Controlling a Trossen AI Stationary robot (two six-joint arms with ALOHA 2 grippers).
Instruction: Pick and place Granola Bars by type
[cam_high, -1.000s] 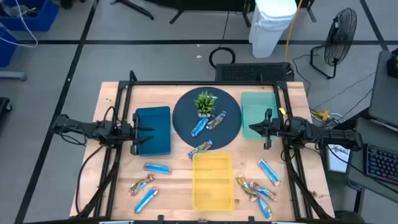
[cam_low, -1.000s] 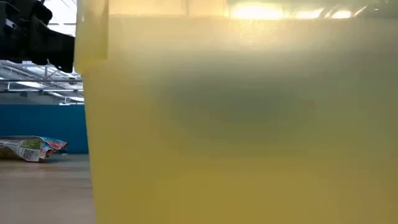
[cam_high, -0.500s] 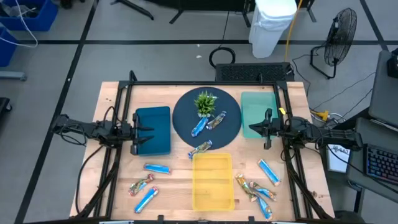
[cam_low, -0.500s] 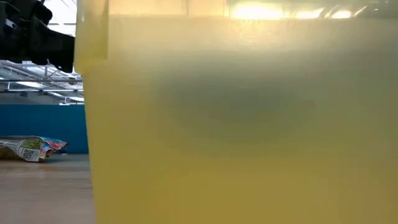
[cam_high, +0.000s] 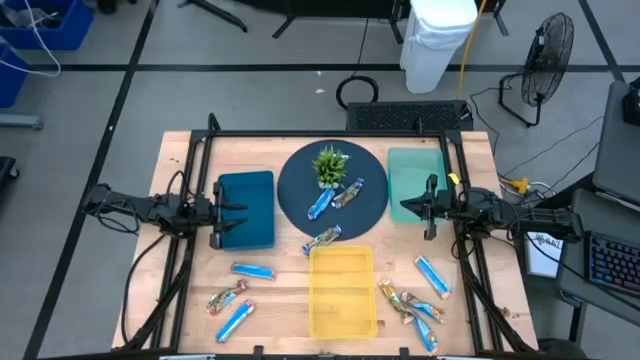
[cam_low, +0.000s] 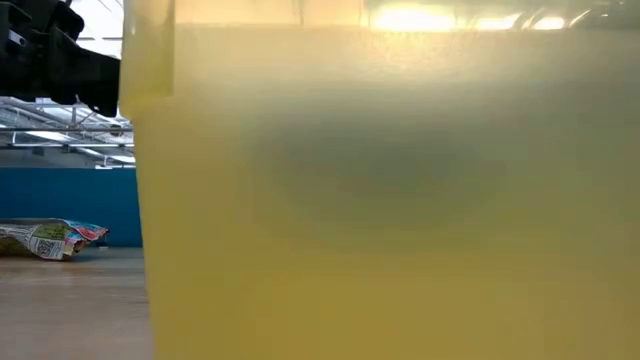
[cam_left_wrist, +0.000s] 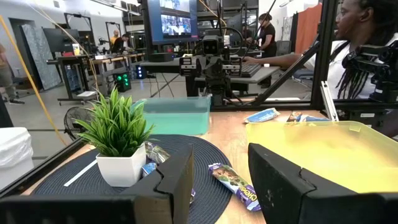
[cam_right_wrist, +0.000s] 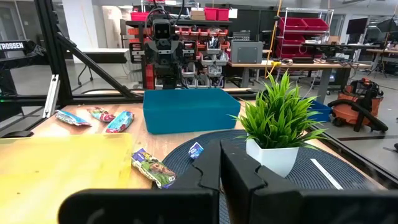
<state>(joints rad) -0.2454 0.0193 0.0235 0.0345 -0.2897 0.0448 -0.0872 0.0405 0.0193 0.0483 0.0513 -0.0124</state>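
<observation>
table (cam_high: 190, 290) wood | round dark mat (cam_high: 300, 195) centre, with plant (cam_high: 330, 165) and two bars (cam_high: 333, 198) | blue bin (cam_high: 248, 208) left, green bin (cam_high: 410, 180) right, yellow bin (cam_high: 342, 290) front | other bars (cam_high: 240, 290) loose front left and right | left gripper (cam_high: 222, 213) over blue bin, fingers apart | right gripper (cam_high: 428, 207) over green bin, fingers together

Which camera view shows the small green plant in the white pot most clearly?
The right wrist view shows the small green plant in the white pot closest and unobstructed. The left wrist view also shows it well. The high view shows mostly leaves from above. The low view misses it.
</observation>
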